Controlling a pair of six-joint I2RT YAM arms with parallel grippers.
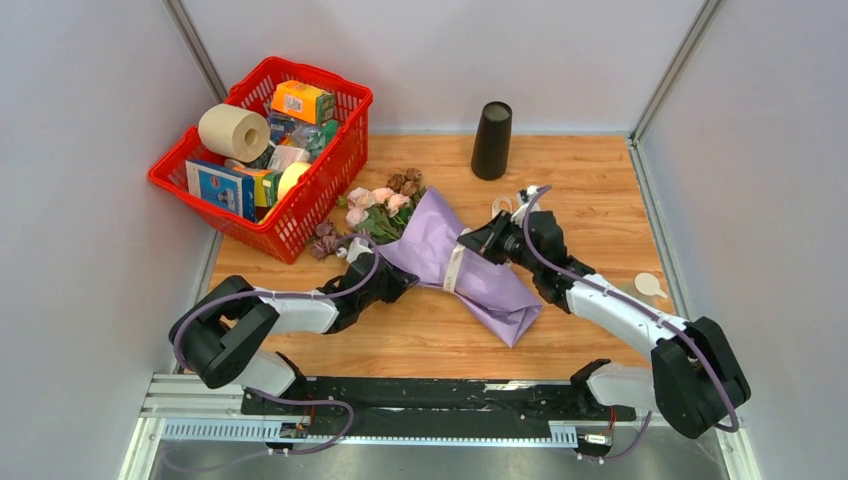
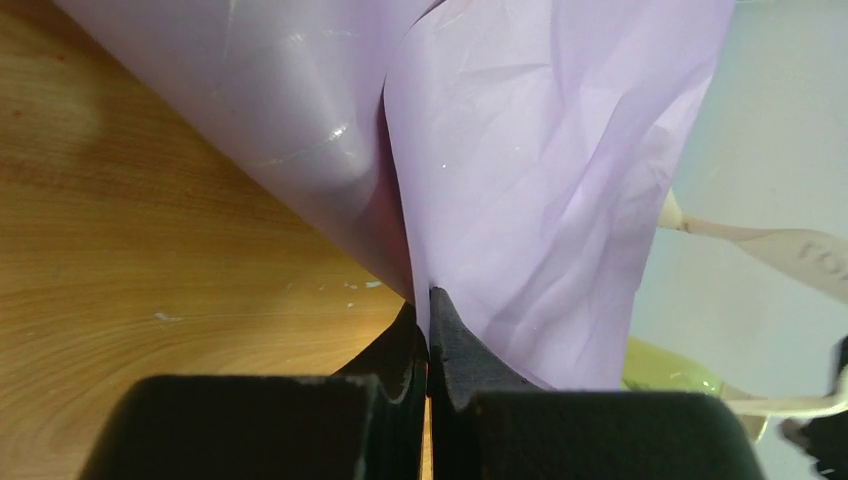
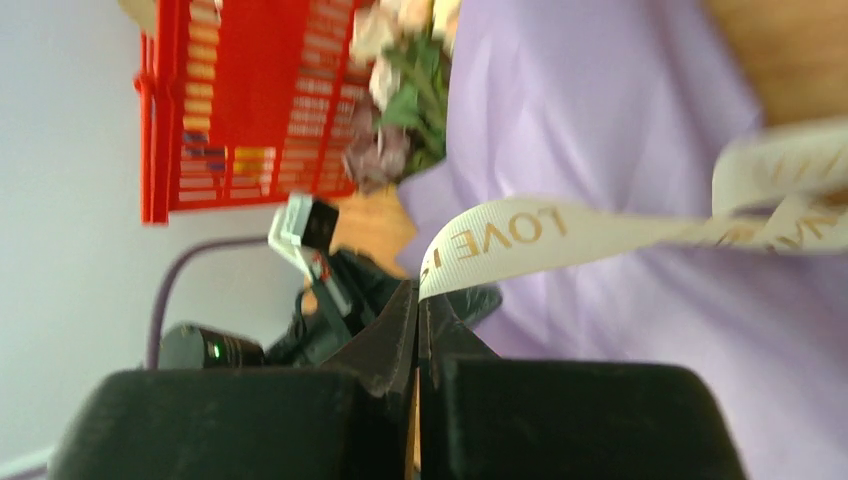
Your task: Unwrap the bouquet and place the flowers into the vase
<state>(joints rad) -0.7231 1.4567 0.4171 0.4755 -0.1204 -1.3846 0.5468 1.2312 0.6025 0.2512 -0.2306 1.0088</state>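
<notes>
1. Bases of both arms sit on the black rail at the bottom of the top view. Beyond them, the bouquet lies flat mid-table, paper tail toward the arms and flowers toward the red basket. The basket holds assorted packages.
2. Same view: the vase stands upright at the far edge, well apart from the bouquet and not touched.
3. Same view: the left gripper meets the left edge of the paper. The right gripper sits at the cream ribbon, which is wrapped around the bouquet's middle.
4. Left wrist view: fingers pressed together, pinching a fold of the lilac paper just above the wooden table. Ribbon tails show at the right edge.
5. Right wrist view: fingers pressed together, with the free end of the ribbon nipped at the tips; "LOVE" is printed on it. The band runs right across the paper. Roses and the basket are in the blurred background, and the left arm's wrist is just beyond the fingertips.
</notes>
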